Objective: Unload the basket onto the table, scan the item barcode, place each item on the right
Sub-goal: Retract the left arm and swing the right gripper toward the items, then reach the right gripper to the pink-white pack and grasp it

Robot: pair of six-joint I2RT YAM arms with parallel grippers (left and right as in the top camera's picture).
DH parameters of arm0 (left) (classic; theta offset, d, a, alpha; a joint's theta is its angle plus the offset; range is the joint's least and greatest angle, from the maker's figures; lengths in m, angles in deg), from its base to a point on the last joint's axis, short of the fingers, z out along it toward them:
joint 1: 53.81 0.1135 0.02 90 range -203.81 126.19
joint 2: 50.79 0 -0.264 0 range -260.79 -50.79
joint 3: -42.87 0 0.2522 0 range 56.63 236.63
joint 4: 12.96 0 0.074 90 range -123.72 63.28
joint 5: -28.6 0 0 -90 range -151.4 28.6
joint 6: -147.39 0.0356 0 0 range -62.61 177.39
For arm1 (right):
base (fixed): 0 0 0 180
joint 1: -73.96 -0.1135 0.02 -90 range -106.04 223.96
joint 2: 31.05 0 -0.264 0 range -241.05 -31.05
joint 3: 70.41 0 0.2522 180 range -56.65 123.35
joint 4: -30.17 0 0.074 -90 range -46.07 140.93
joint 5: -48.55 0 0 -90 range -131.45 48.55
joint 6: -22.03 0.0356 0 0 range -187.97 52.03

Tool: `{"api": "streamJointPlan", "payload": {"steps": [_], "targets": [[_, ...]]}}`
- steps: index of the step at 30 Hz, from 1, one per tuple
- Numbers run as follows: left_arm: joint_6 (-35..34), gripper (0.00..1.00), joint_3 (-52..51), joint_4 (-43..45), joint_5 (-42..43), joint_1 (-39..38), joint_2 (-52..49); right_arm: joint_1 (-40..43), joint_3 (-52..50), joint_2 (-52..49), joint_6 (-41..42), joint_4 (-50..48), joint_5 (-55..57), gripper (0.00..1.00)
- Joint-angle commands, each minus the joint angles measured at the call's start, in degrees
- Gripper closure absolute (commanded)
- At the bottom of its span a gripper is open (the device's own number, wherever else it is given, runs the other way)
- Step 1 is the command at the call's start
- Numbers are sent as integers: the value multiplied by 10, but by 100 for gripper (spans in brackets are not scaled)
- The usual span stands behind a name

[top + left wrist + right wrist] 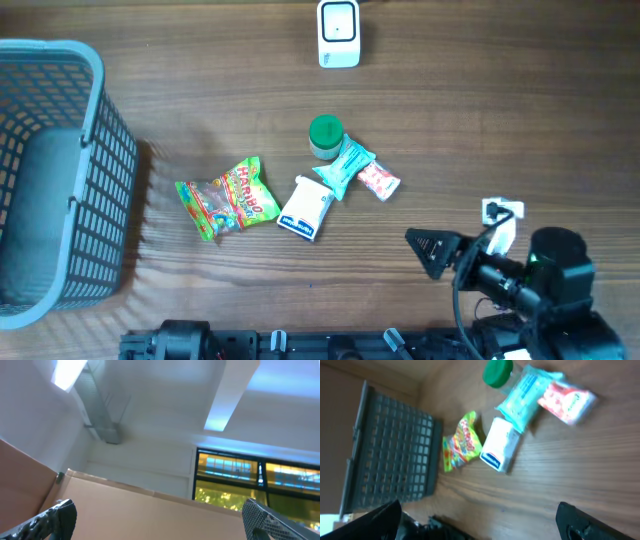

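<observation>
Both arms sit at the near edge of the table (520, 120). The right gripper (428, 254) is spread wide with nothing in it, pointing toward the little pile mid-table: gummy bag (228, 198), white box (306, 208), teal packet (345, 166), red-and-white sachet (378, 181) and green-lidded jar (325, 136). The left gripper (160, 522) is wide open too, empty, aimed up at the ceiling (165, 390). The white scanner (339, 33) sits at the far edge, well apart from the pile, and a grey basket (110, 170) is off to the left.
</observation>
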Motion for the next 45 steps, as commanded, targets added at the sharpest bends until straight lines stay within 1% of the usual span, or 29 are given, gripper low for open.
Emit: {"api": "streamJointPlan", "payload": {"steps": [1, 3, 6, 8, 9, 11, 13, 14, 16, 18, 21, 23, 25, 26, 29, 32, 35, 37, 39, 40, 41, 43, 45], "targets": [[5, 0, -13, 6, -5, -5, 13, -3, 99, -12, -36, 47, 53, 1], [5, 0, -20, 12, -8, -5, 13, -3, 148, -32, -37, 83, 85, 1], [4, 0, -23, 15, -40, -5, 12, -3, 204, -82, -34, 151, 157, 1], [5, 0, -23, 12, -88, -5, 12, -3, 214, -125, -34, 176, 181, 1], [2, 0, -23, -12, -106, -5, 12, -3, 214, -162, -33, 187, 183, 1], [-28, 0, -24, -91, -78, -5, 12, -3, 214, -222, -33, 196, 183, 1], [-60, 0, -42, -133, -69, -9, 12, -3, 218, -278, -35, 194, 188, 0], [-79, 0, -59, -141, -69, -11, 12, -3, 225, -309, -39, 191, 192, 0], [-89, 0, -120, -130, -69, -25, 12, -5, 264, -382, -68, 189, 191, 0], [-94, 0, -172, -115, -64, -34, 12, -15, 314, -437, -85, 191, 191, 1], [-122, 0, -250, -96, -60, -43, 12, -46, 406, -504, -93, 186, 191, 1], [-122, 0, -294, -78, -36, -44, 12, -63, 450, -531, -94, 179, 192, 1], [-122, 0, -341, -69, 6, -44, 12, -77, 490, -557, -99, 173, 204, 0], [-123, 0, -361, -70, 15, -44, 12, -79, 490, -560, -109, 162, 204, 0], [-154, 0, -416, -65, 15, -44, 12, -79, 489, -565, -136, 147, 204, 0], [-203, 0, -467, -63, 16, -44, 12, -79, 468, -577, -139, 154, 223, 0], [-212, 0, -493, -64, 16, -44, 12, -78, 427, -600, -113, 152, 246, 0], [-211, 0, -505, -70, 20, -44, 12, -78, 386, -627, -93, 130, 245, 1], [-205, 0, -512, -75, 42, -44, 12, -78, 345, -657, -70, 96, 240, 2], [-205, 0, -516, -75, 48, -44, 12, -77, 332, -665, -63, 85, 235, 5], [-205, 0, -522, -75, 49, -44, 12, -77, 315, -676, -59, 67, 222, 10], [-205, 0, -530, -79, 49, -44, 12, -77, 290, -686, -35, 40, 221, 14], [-205, 0, -533, -97, 49, -44, 12, -77, 251, -688, 24, -3, 218, 18]]}}
